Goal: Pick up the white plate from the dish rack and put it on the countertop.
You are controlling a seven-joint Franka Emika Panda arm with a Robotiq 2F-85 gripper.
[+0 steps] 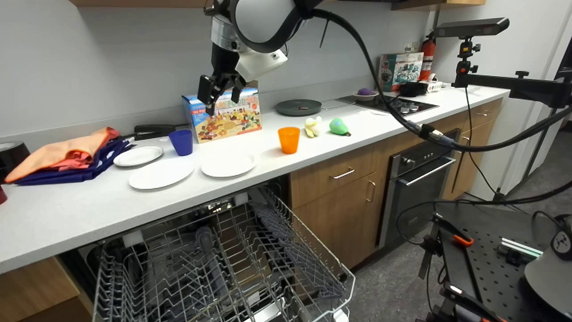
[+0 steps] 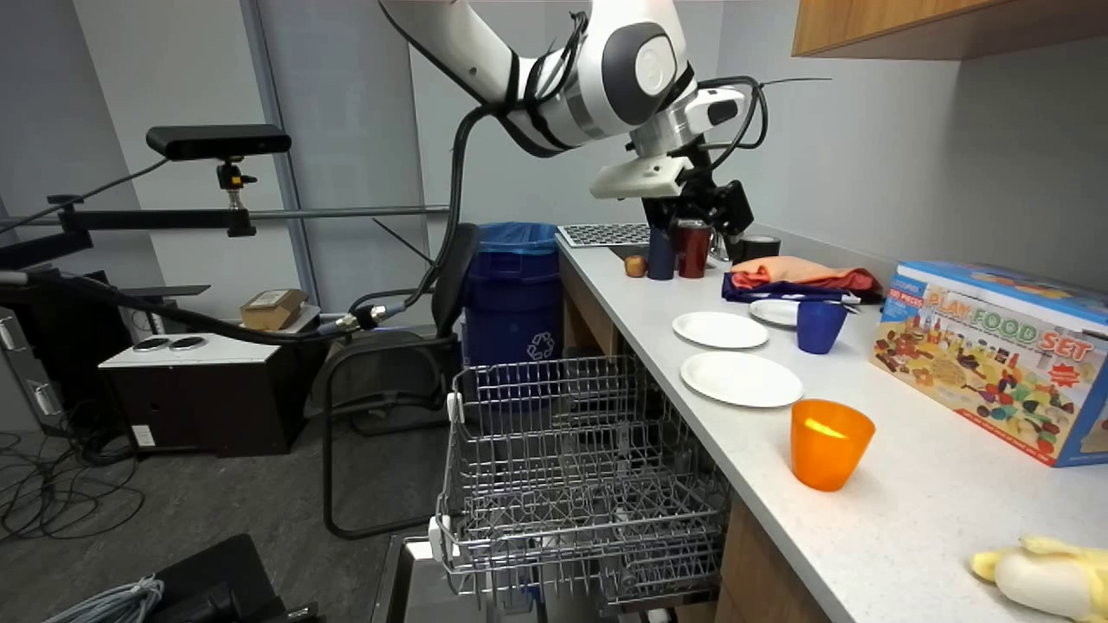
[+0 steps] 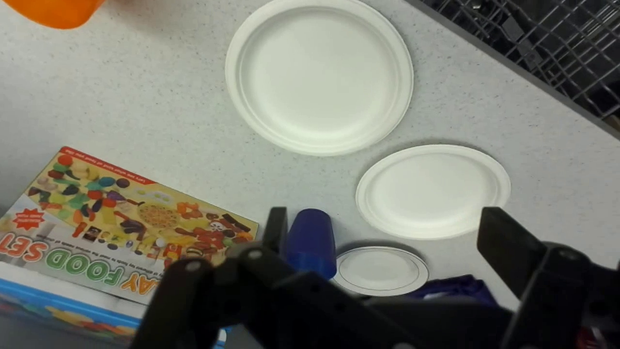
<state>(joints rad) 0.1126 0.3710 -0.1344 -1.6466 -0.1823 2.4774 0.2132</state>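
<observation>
Three white plates lie flat on the white countertop (image 1: pixel 89 208). A plain one lies near the orange cup, in both exterior views (image 1: pixel 229 164) (image 2: pixel 742 378) and the wrist view (image 3: pixel 319 75). A second plain plate (image 1: pixel 161 173) lies beside it. A smaller plate with a thin line (image 3: pixel 381 270) lies farther back. I cannot tell which is the task's plate. The grey wire dish rack (image 1: pixel 241 241) is pulled out below the counter edge; no plate shows in it. My gripper (image 1: pixel 223 105), also in the wrist view (image 3: pixel 384 215), is open and empty, high above the countertop.
A blue cup (image 1: pixel 181 142) and a Play Food Set box (image 1: pixel 228 118) stand behind the plates. An orange cup (image 1: pixel 289 140) and soft toys are toward the stove. Folded cloths (image 1: pixel 67 156) lie at the other side. A wooden overhead cabinet (image 2: pixel 943 30) juts out above.
</observation>
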